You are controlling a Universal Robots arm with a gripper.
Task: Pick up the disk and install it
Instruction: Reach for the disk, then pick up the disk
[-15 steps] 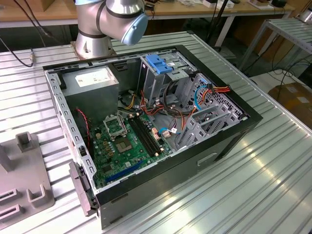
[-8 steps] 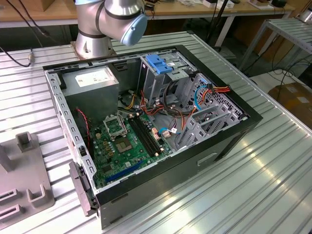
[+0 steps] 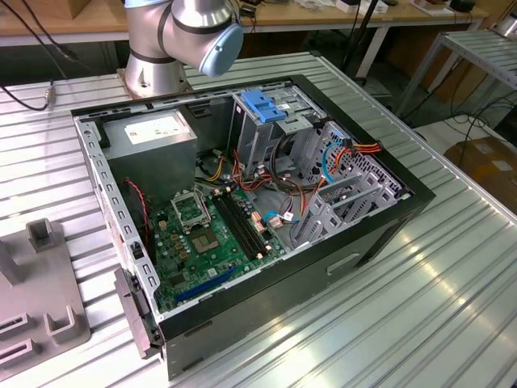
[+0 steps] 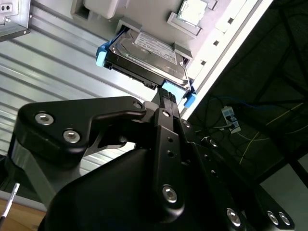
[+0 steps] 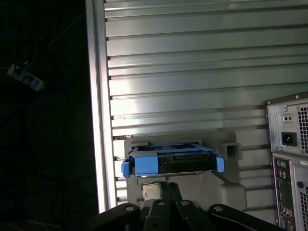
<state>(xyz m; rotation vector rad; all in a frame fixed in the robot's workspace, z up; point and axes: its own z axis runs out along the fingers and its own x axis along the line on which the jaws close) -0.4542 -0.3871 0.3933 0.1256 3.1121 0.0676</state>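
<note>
The disk (image 4: 149,53) is a flat grey-metal slab with a white printed label on one face and blue plastic rails clipped along its edges, with small blue tabs sticking out at the corners. It stands on edge, label facing sideways, in a pale grey moulded holder (image 5: 230,179) that sits on the bench (image 5: 192,72) close to the bench's edge. The bench top is ribbed, brushed aluminium with bright glare across the slats.

In the first wrist view I see the disk (image 5: 185,162) edge-on: a dark thin side framed in blue. One dark edge faces my end effector (image 4: 166,108). The long axis seems to run away from it, but the foreshortening leaves me unsure.

The end effector is matt black with silver screw heads, and its tip is right at that near edge. It is fully shut.

In the exterior view the open computer case (image 3: 363,242) stands on the bench with its green board and cables exposed.
</note>
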